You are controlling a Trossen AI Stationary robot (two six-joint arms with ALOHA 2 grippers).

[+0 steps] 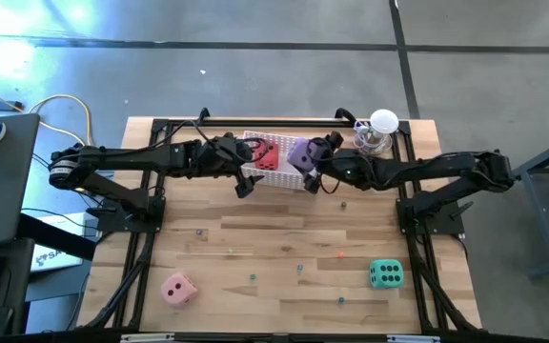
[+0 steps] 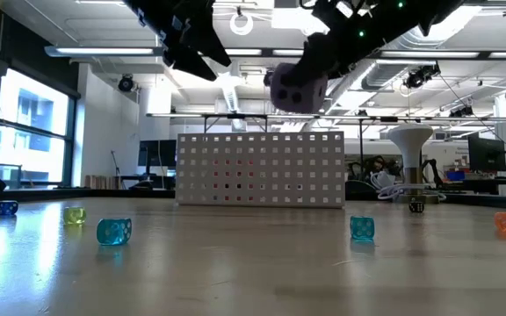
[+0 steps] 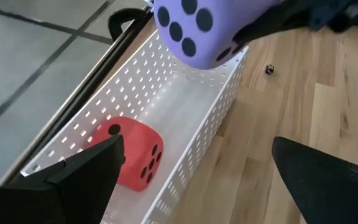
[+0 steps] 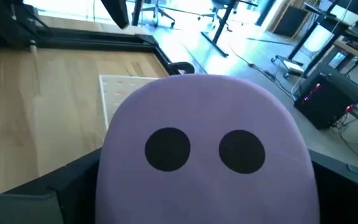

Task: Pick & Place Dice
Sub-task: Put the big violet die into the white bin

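Overhead, two dark robot arms reach toward a white perforated basket (image 1: 279, 171) at the far middle of a wooden tabletop (image 1: 274, 257). The right gripper (image 1: 315, 162) holds the purple die (image 1: 300, 153) in the air directly above the basket's right end. From table height the purple die (image 2: 299, 86) hangs well clear of the basket's top rim, with open air between them. In the right wrist view the die fills the space between that arm's fingers (image 4: 48, 186), which are spread as wide as the cube itself; whether they are pressing it or have just let go cannot be told.

The red die (image 1: 264, 155) already lies inside the basket, toward its left end, so the spot straight below the purple die looks free. The drop is straight down, and the basket's long axis runs left to right.

The left gripper (image 1: 246, 170) hovers over the basket's left part with fingers spread and nothing between them.

The pink die (image 1: 178, 289) and green die (image 1: 385, 274) sit on the near tabletop, pink nearer the left arm, green nearer the right
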